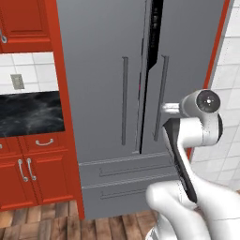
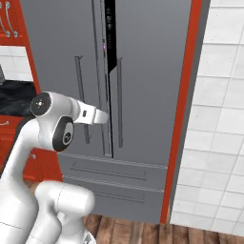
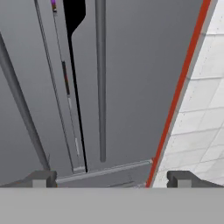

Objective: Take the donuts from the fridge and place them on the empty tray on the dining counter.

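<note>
The grey double-door fridge (image 1: pixel 98 70) (image 2: pixel 152 71) (image 3: pixel 131 87) stands straight ahead. Its right door is slightly ajar, with a narrow dark gap (image 1: pixel 153 33) (image 2: pixel 110 33) between the doors. A tiny purple speck (image 3: pixel 54 4) shows in that gap; I cannot tell whether it is one of the donuts, which are otherwise hidden inside. My gripper (image 3: pixel 111 179) is open and empty, close in front of the right door, lined up with the lower part of its vertical bar handle (image 3: pixel 101 78) (image 1: pixel 161 96). The empty tray and the dining counter are out of view.
Red cabinets (image 1: pixel 23 173) and a black marble strip (image 1: pixel 30 112) flank the fridge on the left. A white tiled wall (image 2: pixel 219 119) stands on the right. Two lower fridge drawers (image 1: pixel 126 171) sit above the wooden floor (image 1: pixel 42 225).
</note>
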Controlling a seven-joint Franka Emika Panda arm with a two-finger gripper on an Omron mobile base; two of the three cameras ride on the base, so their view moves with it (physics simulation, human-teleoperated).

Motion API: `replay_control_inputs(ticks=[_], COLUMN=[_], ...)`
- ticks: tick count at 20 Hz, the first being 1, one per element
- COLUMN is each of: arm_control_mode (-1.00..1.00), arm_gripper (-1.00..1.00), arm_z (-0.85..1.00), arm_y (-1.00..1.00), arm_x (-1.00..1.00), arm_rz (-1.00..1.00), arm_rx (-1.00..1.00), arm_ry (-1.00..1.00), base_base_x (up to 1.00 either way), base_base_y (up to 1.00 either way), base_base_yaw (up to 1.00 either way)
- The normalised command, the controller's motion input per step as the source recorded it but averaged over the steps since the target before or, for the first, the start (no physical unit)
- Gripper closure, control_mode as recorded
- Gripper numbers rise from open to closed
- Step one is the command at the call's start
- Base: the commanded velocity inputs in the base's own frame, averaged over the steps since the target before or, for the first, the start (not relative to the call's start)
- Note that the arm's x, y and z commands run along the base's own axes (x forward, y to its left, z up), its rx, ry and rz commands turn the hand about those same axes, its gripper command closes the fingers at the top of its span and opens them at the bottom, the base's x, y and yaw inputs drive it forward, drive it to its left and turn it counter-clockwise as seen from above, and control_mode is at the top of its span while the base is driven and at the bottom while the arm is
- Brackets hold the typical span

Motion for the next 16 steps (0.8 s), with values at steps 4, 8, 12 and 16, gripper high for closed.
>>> replay_control_inputs(ticks=[4, 8, 12, 16], arm_control_mode=[-1.0, -1.0, -1.0, -1.0], arm_gripper=[-1.0, -1.0, -1.0, -1.0], arm_z=[0.0, 0.0, 0.0, 0.0], arm_y=[-0.25, -0.1, -0.11, -0.32], arm_x=[0.88, 0.91, 0.99, 0.96], arm_rz=[0.0, 0.08, 0.1, 0.05], arm_rx=[0.06, 0.06, 0.06, 0.05], arm_ry=[-0.02, -0.05, -0.02, -0.03], base_base_x=[0.0, 0.0, 0.0, 0.0], base_base_y=[0.0, 0.0, 0.0, 0.0], base_base_yaw=[0.0, 0.0, 0.0, 0.0])
